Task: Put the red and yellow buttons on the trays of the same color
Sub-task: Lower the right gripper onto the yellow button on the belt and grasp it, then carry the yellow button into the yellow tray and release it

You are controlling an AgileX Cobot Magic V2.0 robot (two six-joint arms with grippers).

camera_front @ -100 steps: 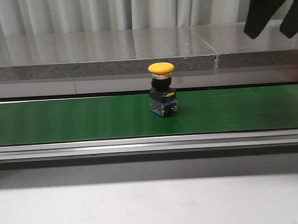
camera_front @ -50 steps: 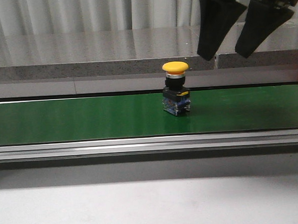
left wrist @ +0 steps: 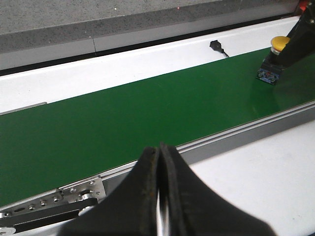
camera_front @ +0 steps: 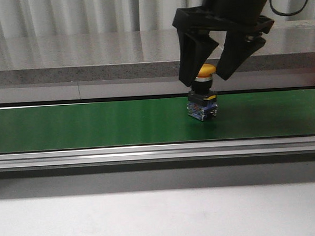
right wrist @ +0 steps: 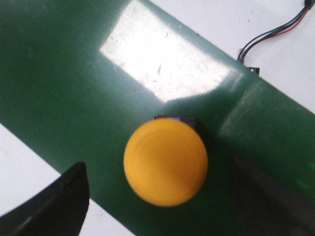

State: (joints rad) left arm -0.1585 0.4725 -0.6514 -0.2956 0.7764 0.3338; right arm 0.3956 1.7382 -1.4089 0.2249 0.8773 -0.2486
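A yellow button (camera_front: 205, 69) with a black and blue body stands upright on the green belt (camera_front: 94, 124), right of centre. My right gripper (camera_front: 206, 78) hangs open over it, one black finger on each side of the yellow cap, not touching. From the right wrist view the yellow button (right wrist: 165, 162) sits between the fingers (right wrist: 69, 191). The left wrist view has the yellow button (left wrist: 279, 42) far off, partly behind the right arm. My left gripper (left wrist: 160, 150) is shut with nothing in it, over the white table. No red button is in view, and only the edge of a red tray shows at the far right, beyond the belt.
A grey stone ledge (camera_front: 107, 57) runs behind the belt. A metal rail (camera_front: 148, 152) edges the belt's near side, with the white table (camera_front: 152, 218) in front. A small black plug with wires (left wrist: 216, 45) lies on the white strip beyond the belt.
The yellow button has travelled to the right along the belt. My right gripper has come down from the upper right and now straddles the cap, still open.
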